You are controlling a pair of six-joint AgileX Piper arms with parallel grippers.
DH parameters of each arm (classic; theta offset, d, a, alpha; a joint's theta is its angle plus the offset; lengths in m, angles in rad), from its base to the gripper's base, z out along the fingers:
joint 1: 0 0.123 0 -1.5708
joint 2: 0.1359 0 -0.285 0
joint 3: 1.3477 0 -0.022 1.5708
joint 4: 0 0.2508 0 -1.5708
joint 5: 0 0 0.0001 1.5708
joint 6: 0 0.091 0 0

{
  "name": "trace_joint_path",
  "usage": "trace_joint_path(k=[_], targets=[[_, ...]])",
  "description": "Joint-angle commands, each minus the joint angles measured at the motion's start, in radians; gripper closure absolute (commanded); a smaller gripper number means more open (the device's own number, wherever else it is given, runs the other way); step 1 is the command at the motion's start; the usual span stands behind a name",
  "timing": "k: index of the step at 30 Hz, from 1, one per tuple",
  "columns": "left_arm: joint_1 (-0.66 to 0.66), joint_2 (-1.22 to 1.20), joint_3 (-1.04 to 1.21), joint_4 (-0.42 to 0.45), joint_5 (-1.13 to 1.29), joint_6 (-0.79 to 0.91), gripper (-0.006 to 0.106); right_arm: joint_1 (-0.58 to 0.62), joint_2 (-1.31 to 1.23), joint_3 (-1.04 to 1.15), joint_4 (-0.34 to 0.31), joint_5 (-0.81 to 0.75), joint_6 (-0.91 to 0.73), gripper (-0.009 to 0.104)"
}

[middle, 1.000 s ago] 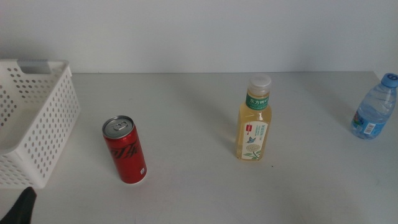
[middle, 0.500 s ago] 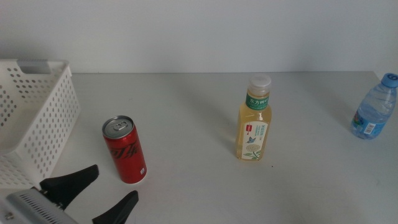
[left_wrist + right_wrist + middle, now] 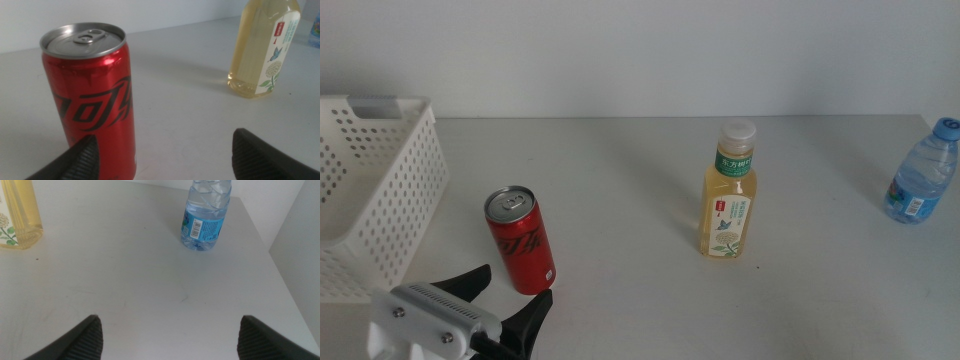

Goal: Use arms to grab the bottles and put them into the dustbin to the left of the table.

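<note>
The left gripper (image 3: 508,285) has pushed further in from the lower left edge of the middle view since half a second ago, and a second ago only a dark tip showed at that corner. Its fingers (image 3: 470,283) are spread wide and hold nothing; one tip now lies just beside the base of the red soda can (image 3: 521,241), the other a little to that can's left, higher in the picture. In the left wrist view the can (image 3: 92,97) stands upright and close, off to one side of the gap between the fingers (image 3: 262,155) rather than centred in it. The can, the yellow tea bottle (image 3: 729,193) and the water bottle (image 3: 922,174) stand where they did, all upright on the grey bench (image 3: 630,170), the water bottle at the far right. The white dustbin (image 3: 378,190) sits at the left edge, near the can. The right gripper (image 3: 170,332) hangs above the bench with fingers spread and empty, the water bottle (image 3: 206,215) well ahead of it.
</note>
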State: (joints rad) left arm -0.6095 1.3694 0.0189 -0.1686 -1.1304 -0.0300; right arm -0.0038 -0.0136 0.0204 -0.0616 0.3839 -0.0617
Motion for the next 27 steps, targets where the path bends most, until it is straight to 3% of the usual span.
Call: trace_joint_path(k=[1, 11, 27], targets=[[-0.006, -0.014, 0.014, -0.021, -0.185, 0.005, 0.012, -0.006, -0.022, -0.002, -0.013, -0.062, -0.013, 0.010], [-0.006, -0.014, 0.014, -0.056, -0.185, 0.012, 0.012, -0.006, -0.022, -0.002, -0.013, -0.062, -0.013, 0.010], [-0.006, -0.013, -0.007, -0.199, -0.152, 0.013, 0.009, -0.006, -0.022, -0.002, -0.013, -0.062, -0.013, 0.010]])
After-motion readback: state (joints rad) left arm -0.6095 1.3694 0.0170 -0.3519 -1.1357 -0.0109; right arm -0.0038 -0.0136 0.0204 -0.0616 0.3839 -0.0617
